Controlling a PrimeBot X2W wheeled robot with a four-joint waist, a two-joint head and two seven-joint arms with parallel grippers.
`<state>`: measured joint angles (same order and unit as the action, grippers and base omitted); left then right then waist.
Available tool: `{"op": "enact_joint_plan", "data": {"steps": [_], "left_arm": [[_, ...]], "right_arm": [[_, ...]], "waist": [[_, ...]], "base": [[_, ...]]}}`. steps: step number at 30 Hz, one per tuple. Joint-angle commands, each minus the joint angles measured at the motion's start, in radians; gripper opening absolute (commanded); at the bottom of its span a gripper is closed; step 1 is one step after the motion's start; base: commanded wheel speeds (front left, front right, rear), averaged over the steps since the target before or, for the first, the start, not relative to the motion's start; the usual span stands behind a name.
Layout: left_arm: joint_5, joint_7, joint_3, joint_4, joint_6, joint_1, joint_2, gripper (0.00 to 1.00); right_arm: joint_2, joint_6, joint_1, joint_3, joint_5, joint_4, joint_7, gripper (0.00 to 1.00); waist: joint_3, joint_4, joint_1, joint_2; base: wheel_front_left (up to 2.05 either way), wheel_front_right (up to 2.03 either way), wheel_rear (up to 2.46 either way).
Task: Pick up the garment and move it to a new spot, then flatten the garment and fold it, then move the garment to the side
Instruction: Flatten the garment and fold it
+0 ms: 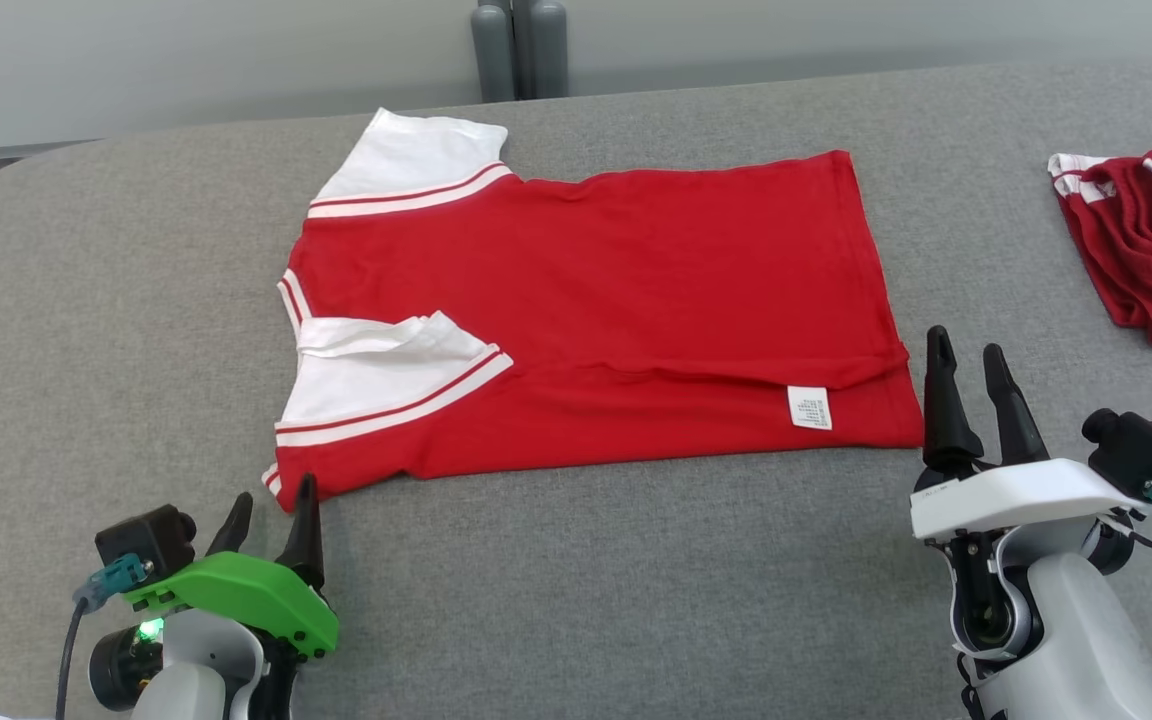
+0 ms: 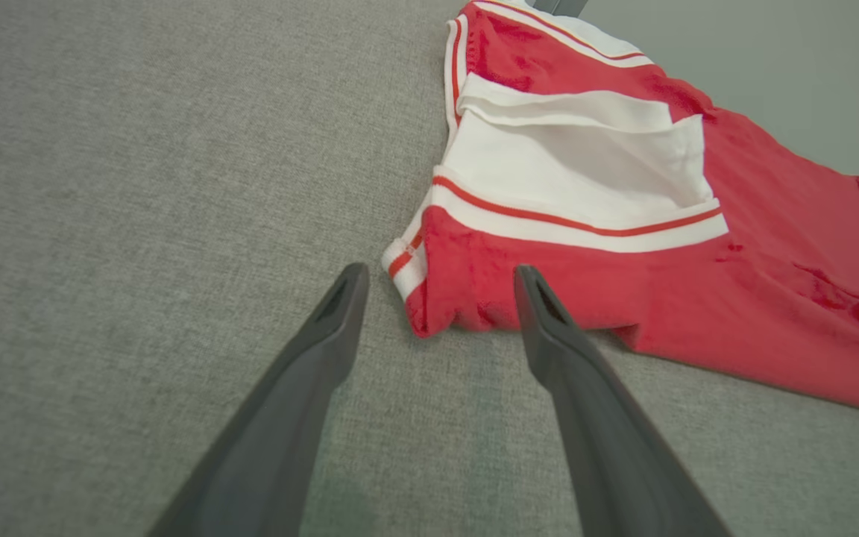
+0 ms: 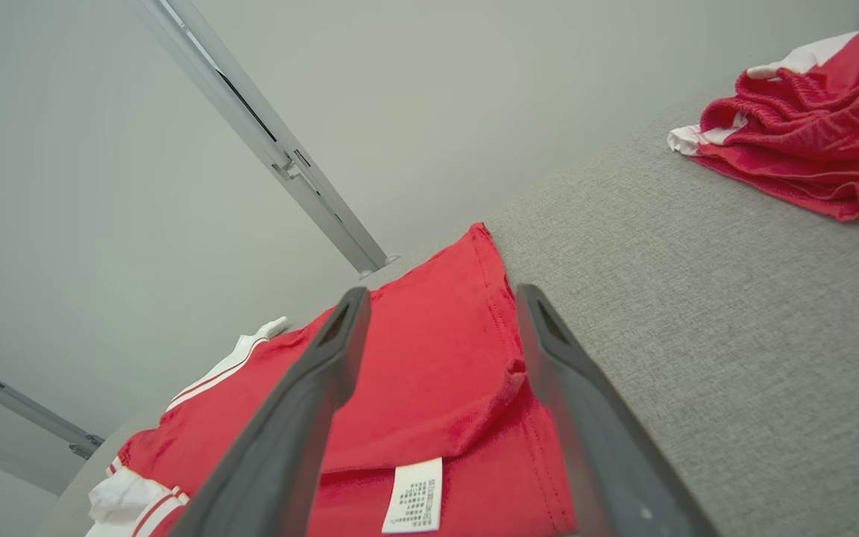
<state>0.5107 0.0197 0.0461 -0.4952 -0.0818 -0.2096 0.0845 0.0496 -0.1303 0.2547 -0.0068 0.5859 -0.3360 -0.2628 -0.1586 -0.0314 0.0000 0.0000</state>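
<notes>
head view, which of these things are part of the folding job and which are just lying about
Job in hand:
- red short-sleeved shirt with white striped sleeves, lying half folded
- left gripper, open by its near left corner
- right gripper, open by its near right corner

Lying about:
- crumpled red and white garment, far right
- two grey cylinders behind the grey padded surface

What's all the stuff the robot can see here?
red fabric T-shirt with white sleeves: one, red and white, flat mid-table
small white label: one, white, shirt's near right corner
crumpled red-and-white garment: one, red and white, table's far right
grey fabric-covered table: one, grey, under everything
dark grey upright posts: two at least, grey, beyond far edge
left pincer: one, dark, green-topped, lower left, open
right pincer: one, dark, white-topped, lower right, open
</notes>
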Motion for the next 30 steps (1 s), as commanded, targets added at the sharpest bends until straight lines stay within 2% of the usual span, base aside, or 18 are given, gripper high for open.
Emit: {"op": "enact_joint_plan", "data": {"steps": [1,8,9,10,12,13,21,30], "left_arm": [[0.010,-0.008,-0.008,-0.003,0.010,0.006,0.004,1.00],[0.032,-0.020,-0.031,-0.038,0.037,-0.021,0.010,1.00],[0.037,-0.016,-0.036,-0.043,0.039,-0.025,0.009,0.84],[0.041,-0.013,-0.037,-0.049,0.039,-0.028,0.009,0.56],[0.052,-0.012,-0.041,-0.059,0.035,-0.032,0.007,0.27],[0.055,-0.011,-0.041,-0.063,0.032,-0.034,0.006,0.00],[0.059,0.031,-0.030,-0.048,0.011,-0.043,0.006,0.00],[0.041,0.052,-0.006,0.043,0.014,-0.009,0.010,0.00]], "right_arm": [[0.002,-0.001,-0.007,0.005,0.001,0.004,-0.002,1.00],[0.002,-0.001,0.005,0.010,-0.010,0.003,-0.002,1.00],[0.002,-0.001,0.005,0.010,-0.012,0.001,-0.002,1.00],[0.002,-0.001,0.004,0.009,-0.018,-0.003,-0.002,1.00],[0.002,-0.001,-0.001,0.014,-0.029,-0.017,0.000,1.00],[0.002,-0.001,-0.003,0.017,-0.033,-0.025,0.006,1.00],[0.002,-0.001,0.005,0.028,-0.065,-0.120,0.066,1.00],[0.002,0.000,0.096,0.015,-0.099,-0.318,0.093,1.00]], "waist": [[-0.012,-0.015,0.0000,0.0000],[-0.038,-0.051,0.0000,0.0000],[-0.040,-0.055,0.0000,0.0000],[-0.042,-0.058,0.0000,0.0000],[-0.044,-0.063,0.0000,0.0000],[-0.044,-0.064,0.0000,0.0000],[-0.035,-0.055,0.0000,0.0000],[-0.025,-0.014,0.0000,0.0000]], "base": [[0.00,0.00,0.00],[0.00,0.00,0.00],[0.00,0.00,0.00],[0.00,0.00,0.00],[0.00,0.00,0.00],[0.00,0.00,0.00],[0.00,0.00,0.00],[0.00,0.00,0.00]]}}
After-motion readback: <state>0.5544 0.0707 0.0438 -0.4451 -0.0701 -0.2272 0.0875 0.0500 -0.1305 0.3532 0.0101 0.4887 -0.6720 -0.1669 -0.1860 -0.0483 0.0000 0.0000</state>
